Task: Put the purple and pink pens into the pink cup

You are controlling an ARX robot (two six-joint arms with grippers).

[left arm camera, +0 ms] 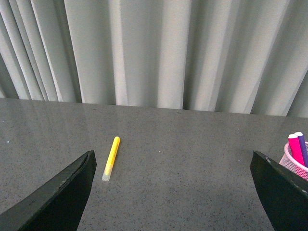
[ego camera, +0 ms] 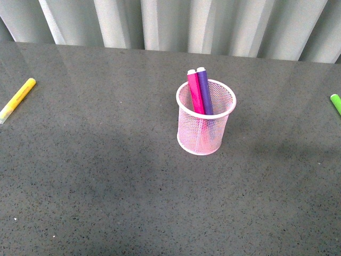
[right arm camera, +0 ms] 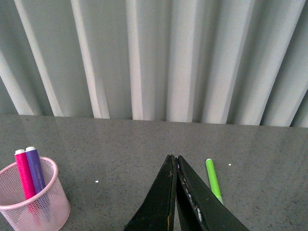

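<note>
Left jaws apart, right jaws together

Four pens (ego camera: 201, 90); one cup (ego camera: 205, 136)

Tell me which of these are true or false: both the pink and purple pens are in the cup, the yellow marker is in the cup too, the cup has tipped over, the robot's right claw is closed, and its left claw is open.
1. The pink pen and purple pen stand in the pink cup. True.
2. The yellow marker is in the cup too. False: it lies on the table, far to the left.
3. The cup has tipped over. False: it stands upright.
4. The right gripper is closed. True, and empty.
5. The left gripper is open. True.
</note>
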